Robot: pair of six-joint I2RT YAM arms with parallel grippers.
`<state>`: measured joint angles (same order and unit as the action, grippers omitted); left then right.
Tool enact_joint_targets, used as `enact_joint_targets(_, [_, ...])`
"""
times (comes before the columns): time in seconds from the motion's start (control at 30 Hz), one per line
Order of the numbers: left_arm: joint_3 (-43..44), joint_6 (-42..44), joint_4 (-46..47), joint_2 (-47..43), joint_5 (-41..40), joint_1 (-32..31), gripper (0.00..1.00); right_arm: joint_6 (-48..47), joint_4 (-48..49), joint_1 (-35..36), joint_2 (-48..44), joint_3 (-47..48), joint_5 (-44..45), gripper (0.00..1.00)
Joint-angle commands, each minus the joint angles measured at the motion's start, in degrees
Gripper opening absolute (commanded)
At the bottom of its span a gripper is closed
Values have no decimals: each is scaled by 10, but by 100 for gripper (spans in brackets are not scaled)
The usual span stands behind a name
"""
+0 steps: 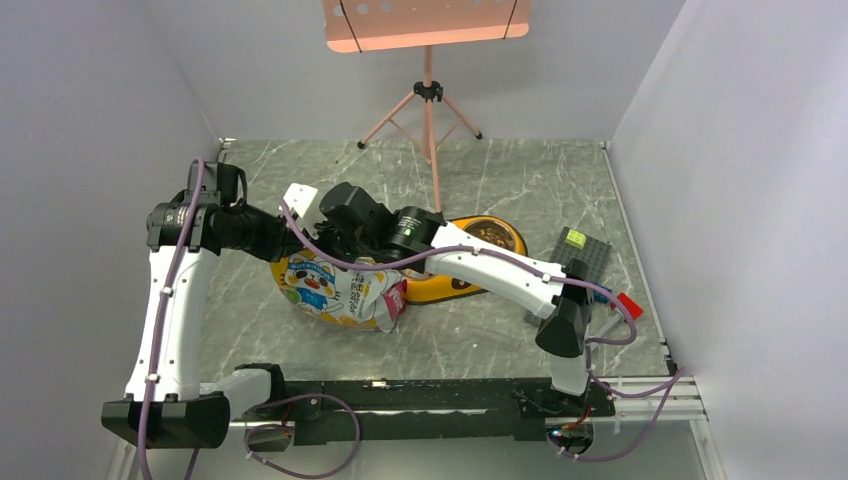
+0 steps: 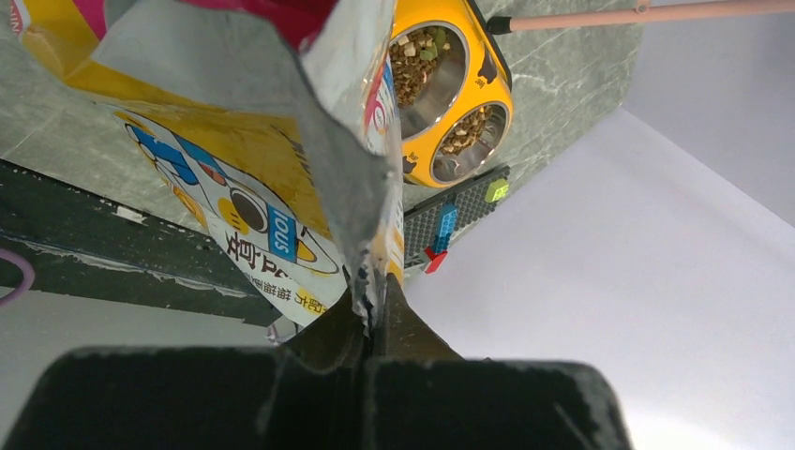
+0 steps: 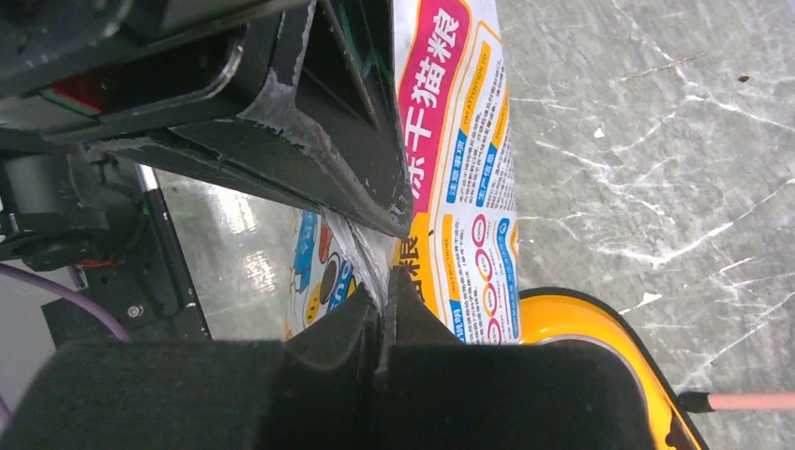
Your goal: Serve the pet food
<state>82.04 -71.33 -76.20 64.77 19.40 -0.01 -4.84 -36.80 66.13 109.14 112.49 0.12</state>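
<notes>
The white-and-yellow cartoon-print food bag [image 1: 330,290] hangs tilted beside the yellow double-bowl feeder [image 1: 440,288]. My left gripper [image 2: 375,291] is shut on the bag's [image 2: 234,169] crinkled top edge. My right gripper [image 3: 384,281] is shut on the same bag's [image 3: 450,141] edge, close to the left gripper's black body [image 3: 281,112]. From above, both grippers meet over the bag, left gripper [image 1: 305,245] and right gripper [image 1: 340,240]. Brown pet food kibble [image 2: 417,61] lies in both steel bowls of the feeder [image 2: 489,89].
A grey studded baseplate [image 1: 583,255] with a green brick lies right of the feeder, and a red brick [image 1: 628,305] sits near it. A pink music stand [image 1: 428,25] on a tripod stands at the back. Walls close in on the left and right sides.
</notes>
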Motion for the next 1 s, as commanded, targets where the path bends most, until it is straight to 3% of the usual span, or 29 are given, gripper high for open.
enact_joint_targets(0.0, [42, 13, 42, -7, -39, 21, 0, 2, -38, -16, -51, -26, 50, 0])
enact_joint_targets(0.13, [47, 41, 66, -13, -74, 20, 0, 7, -23, -19, -92, -77, 55, 0])
enact_joint_targets(0.2, [47, 52, 72, -16, -88, 21, 0, 8, -27, -20, -110, -100, 65, 11])
enact_joint_targets(0.23, [43, 53, 75, -18, -91, 21, 0, 5, -27, -20, -119, -115, 67, 1])
enact_joint_targets(0.33, [13, 53, 109, -32, -86, 21, 0, -5, -16, -20, -154, -160, 58, 0])
enact_joint_targets(0.37, [3, 51, 120, -37, -84, 20, 6, -1, -10, -19, -164, -168, 60, 0])
enact_joint_targets(0.43, [-11, 45, 129, -44, -86, 21, 36, 5, -11, -19, -172, -171, 58, 0])
enact_joint_targets(0.5, [-13, 54, 131, -43, -97, 20, 58, -1, -22, -17, -173, -163, 57, 18])
enact_joint_targets(0.6, [-3, 88, 131, -39, -116, 21, 67, -8, -17, -12, -185, -176, 74, 23])
enact_joint_targets(0.83, [-30, 121, 183, -62, -134, 20, 69, -2, -29, -13, -205, -191, 63, 24])
enact_joint_targets(0.97, [-52, 218, 254, -84, -144, 20, 66, -6, -25, -12, -226, -212, 23, 30])
